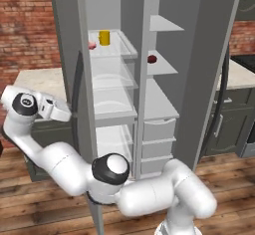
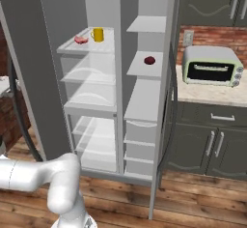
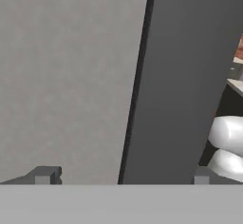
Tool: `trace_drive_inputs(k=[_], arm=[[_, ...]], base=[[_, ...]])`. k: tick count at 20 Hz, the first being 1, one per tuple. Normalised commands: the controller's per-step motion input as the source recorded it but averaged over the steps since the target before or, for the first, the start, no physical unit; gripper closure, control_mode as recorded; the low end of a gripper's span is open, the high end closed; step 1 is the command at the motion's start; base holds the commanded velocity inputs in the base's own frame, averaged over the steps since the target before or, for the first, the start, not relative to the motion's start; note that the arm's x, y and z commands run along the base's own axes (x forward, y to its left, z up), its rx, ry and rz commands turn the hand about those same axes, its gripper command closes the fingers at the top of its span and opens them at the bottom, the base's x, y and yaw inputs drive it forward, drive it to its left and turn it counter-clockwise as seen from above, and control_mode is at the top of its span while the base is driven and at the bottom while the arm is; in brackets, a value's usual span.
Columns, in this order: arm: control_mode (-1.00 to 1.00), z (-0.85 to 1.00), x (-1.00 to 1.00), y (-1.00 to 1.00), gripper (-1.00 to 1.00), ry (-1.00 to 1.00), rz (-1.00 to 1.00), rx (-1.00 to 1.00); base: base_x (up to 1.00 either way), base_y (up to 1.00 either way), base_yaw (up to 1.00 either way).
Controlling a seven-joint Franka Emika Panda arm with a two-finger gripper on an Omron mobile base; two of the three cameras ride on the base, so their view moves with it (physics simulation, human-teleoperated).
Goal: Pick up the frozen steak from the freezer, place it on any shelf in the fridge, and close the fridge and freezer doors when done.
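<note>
The frozen steak (image 1: 91, 44) (image 2: 80, 40) lies on the top clear shelf (image 1: 122, 49) (image 2: 103, 46) of the fridge (image 1: 114, 104), beside a yellow cup (image 1: 104, 37) (image 2: 97, 34). To its right, the freezer (image 1: 162, 94) (image 2: 144, 96) has a small dark red item (image 1: 152, 58) on a grey shelf. Both doors stand open: the fridge door (image 1: 69, 30) (image 2: 24, 53) on the left, the freezer door (image 1: 209, 79) (image 2: 164, 125) on the right. My gripper (image 1: 68, 113) (image 3: 123, 178) is open and empty, close against the outer side of the fridge door near its dark handle (image 1: 77, 89). The fingertips (image 3: 45, 174) stand wide apart.
A toaster oven (image 2: 212, 66) sits on the counter (image 2: 212, 94) right of the freezer door, above dark cabinets (image 2: 212, 140). Another counter (image 1: 42, 79) lies behind the fridge door on the left. My own arm (image 1: 149, 189) curls low in front of the unit over the wooden floor.
</note>
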Motion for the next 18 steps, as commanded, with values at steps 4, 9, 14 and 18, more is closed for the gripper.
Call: trace_drive_inputs(k=[4, 9, 14, 18], arm=[[-1.00, 0.00, -0.22, -1.00, -1.00, -0.30, 0.47, 0.00], [-1.00, 0.00, -0.08, -1.00, -1.00, -0.26, 0.50, 0.00], [-1.00, 0.00, 0.47, -0.97, -1.00, -0.06, 0.43, 0.03], [-1.00, 0.00, 0.65, -0.87, -1.00, 0.00, 0.34, 0.04]], base=[[0.00, 0.00, 0.00], [0.00, 0.00, 0.00], [0.00, 0.00, 0.00], [0.00, 0.00, 0.00]])
